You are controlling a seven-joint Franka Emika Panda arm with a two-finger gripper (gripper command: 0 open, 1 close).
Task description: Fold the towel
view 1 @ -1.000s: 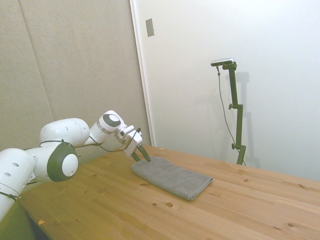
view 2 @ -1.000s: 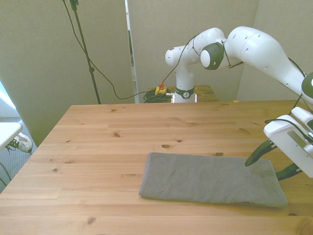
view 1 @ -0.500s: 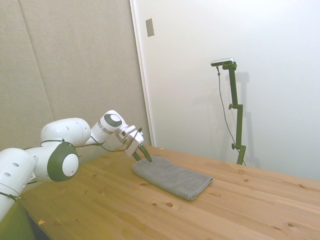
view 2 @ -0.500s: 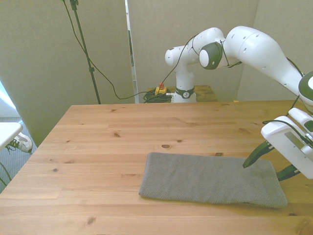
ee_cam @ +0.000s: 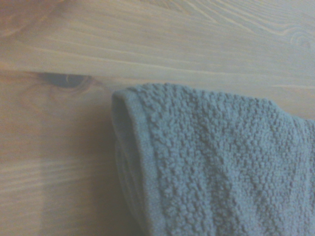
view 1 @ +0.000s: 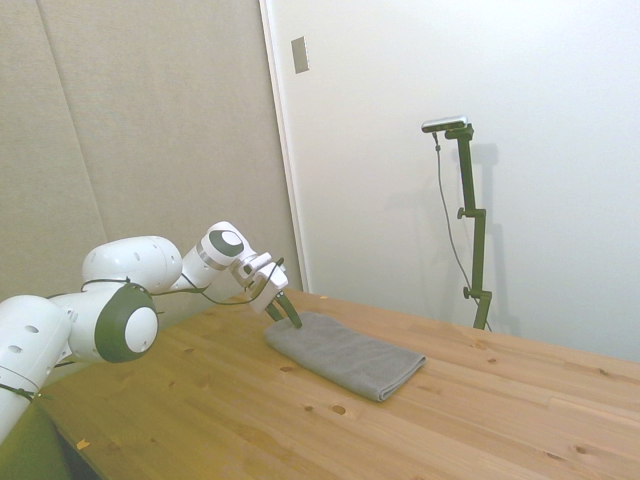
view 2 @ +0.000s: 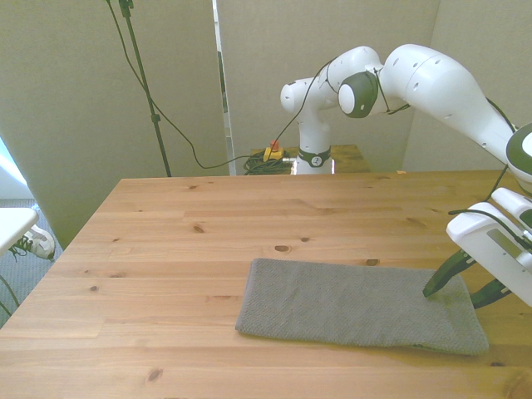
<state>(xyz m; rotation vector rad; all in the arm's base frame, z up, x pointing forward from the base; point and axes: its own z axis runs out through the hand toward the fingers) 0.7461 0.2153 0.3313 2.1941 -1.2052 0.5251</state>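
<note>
One tool (view 2: 453, 291), one towel (view 2: 357, 305)

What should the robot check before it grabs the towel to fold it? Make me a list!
1. Towel lies flat on the table: ok.
2. Gripper is open, with one finger over the towel's end and the other beyond its edge: ok.
3. Gripper is at the towel's end on the front view's right: ok.
4. Towel's corner shows stacked layers in the wrist view; whether the fingers would catch every layer: cannot tell.
5. Fingertips touching the cloth: cannot tell.
6. Bare table beside the towel for folding: ok.
</note>
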